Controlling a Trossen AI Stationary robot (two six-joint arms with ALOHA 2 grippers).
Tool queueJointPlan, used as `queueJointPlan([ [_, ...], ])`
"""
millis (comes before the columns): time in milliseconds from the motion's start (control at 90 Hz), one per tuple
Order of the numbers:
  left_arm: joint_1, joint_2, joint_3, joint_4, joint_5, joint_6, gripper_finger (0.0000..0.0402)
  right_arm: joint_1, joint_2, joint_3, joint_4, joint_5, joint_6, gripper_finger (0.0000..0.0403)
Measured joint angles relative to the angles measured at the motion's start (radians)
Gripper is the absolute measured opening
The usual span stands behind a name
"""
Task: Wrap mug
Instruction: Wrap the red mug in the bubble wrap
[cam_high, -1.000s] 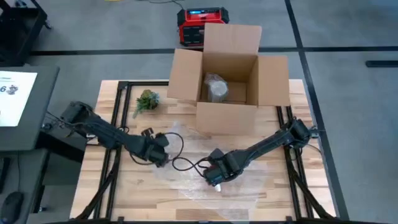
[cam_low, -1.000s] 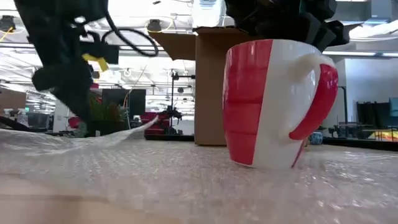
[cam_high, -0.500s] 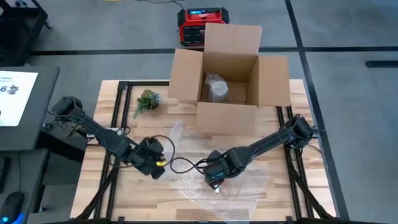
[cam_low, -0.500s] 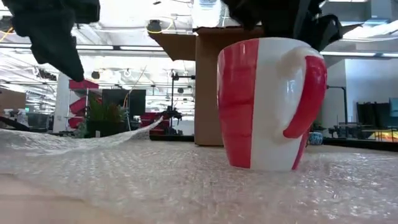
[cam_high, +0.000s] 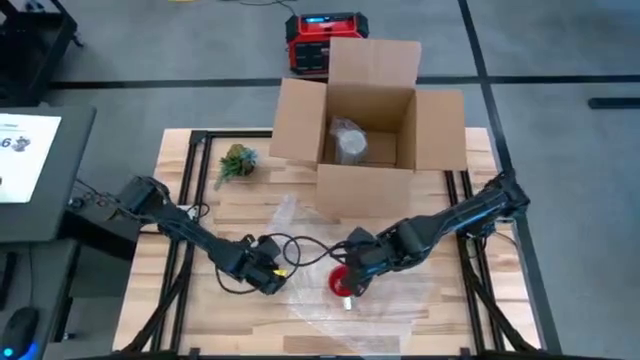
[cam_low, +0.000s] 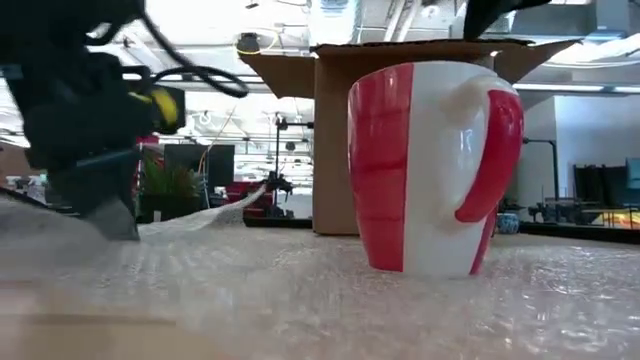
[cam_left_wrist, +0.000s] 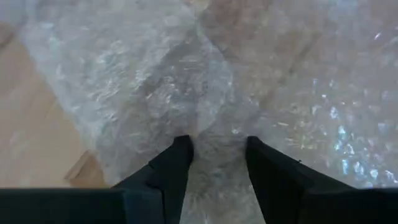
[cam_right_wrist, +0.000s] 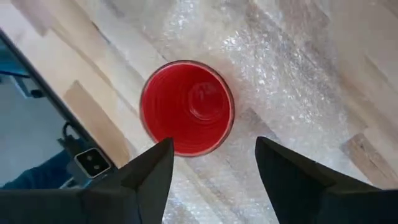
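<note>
The red-and-white mug (cam_high: 343, 283) stands upright on the bubble wrap (cam_high: 390, 300) spread over the bench (cam_high: 200, 170); it looks rigid, glazed and breakable. The right claw (cam_right_wrist: 214, 163) hovers above it, spread wide and empty. The left claw (cam_left_wrist: 217, 146) is parted, its 2 tips down on the light, floppy sheet, best pinched at an edge.

even overhead light falls on the table (cam_high: 200, 310) in the high view, with soft, faint shadows. in the low view the ceiling lights behind blow out white, the left gripper (cam_low: 100, 215) smears dark with blur, and the near bubble wrap (cam_low: 300, 300) is out of focus. glints sparkle on the wrap in both wrist views.
</note>
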Motion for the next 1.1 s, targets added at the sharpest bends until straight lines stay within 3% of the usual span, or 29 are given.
queueJointPlan([
  [133,0.01,-0.035,0.024,-0.114,0.027,0.039,0.0028,0.054,0.0,0.0,0.001,-0.012,-0.018,0.0202],
  [189,0.016,-0.065,0.029,-0.168,0.031,0.064,0.0012,0.081,0.003,-0.006,0.002,-0.014,-0.011,0.0196],
  [411,0.023,-0.242,0.059,-0.399,-0.03,0.078,0.0002,0.149,0.003,-0.023,-0.017,0.013,0.07,0.0163],
  [578,0.023,-0.346,0.057,-0.414,-0.063,0.091,0.0001,0.152,0.003,-0.023,-0.001,0.032,0.062,0.0146],
  [667,0.022,-0.36,0.057,-0.408,-0.088,0.091,0.0,0.149,0.003,-0.023,0.039,0.093,0.028,0.0143],
  [822,0.018,-0.364,0.057,-0.358,-0.094,0.103,0.0,0.124,0.003,-0.023,0.175,0.199,-0.12,0.0142],
  [1100,0.015,-0.363,0.057,-0.251,-0.099,0.193,0.0,-0.037,0.003,-0.023,0.466,0.082,-0.518,0.0183],
])
